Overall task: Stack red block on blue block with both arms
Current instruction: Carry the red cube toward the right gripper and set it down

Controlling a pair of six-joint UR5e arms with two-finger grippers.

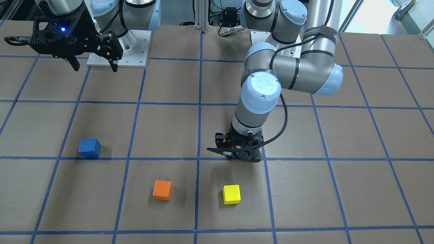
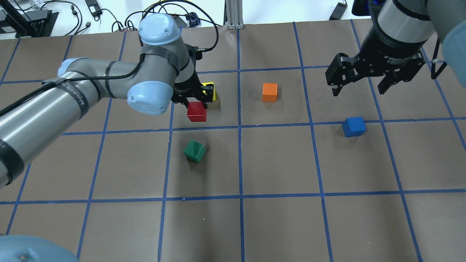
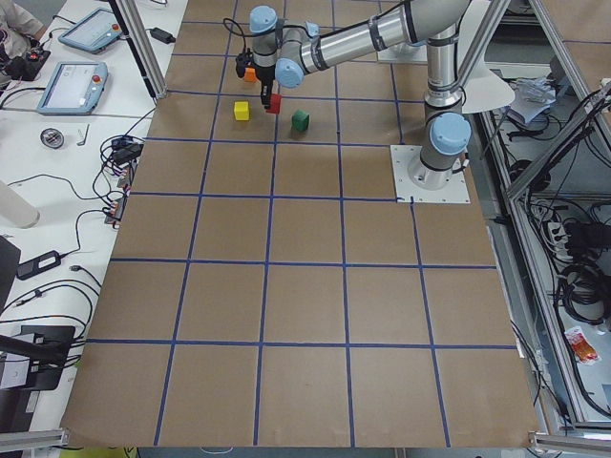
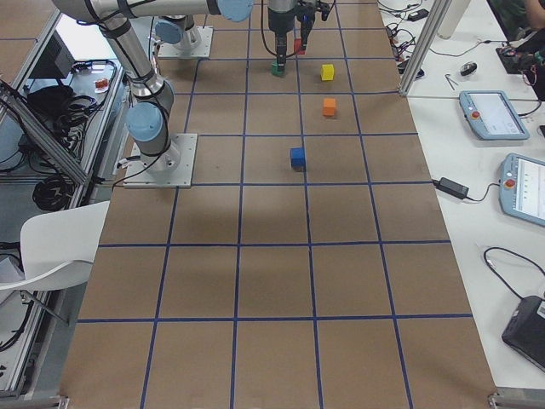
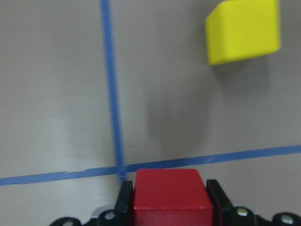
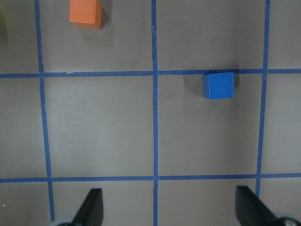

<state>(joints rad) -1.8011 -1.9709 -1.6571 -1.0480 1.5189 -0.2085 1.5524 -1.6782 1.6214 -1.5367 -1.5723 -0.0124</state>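
Note:
My left gripper (image 2: 196, 103) is shut on the red block (image 2: 197, 112) and holds it low over the table, just in front of a yellow cube. In the left wrist view the red block (image 5: 171, 197) sits between the two black fingers (image 5: 214, 197). It does not touch the table. The blue block (image 2: 354, 126) stands alone on the table to the right, also seen in the right wrist view (image 6: 218, 85). My right gripper (image 2: 358, 91) is open and empty, held high above the table, beyond and slightly right of the blue block.
A yellow cube (image 2: 210, 91) sits right behind the left gripper. An orange cube (image 2: 269, 92) stands between the two grippers. A green cube (image 2: 194, 151) lies nearer the robot than the red block. Blue tape lines grid the brown table.

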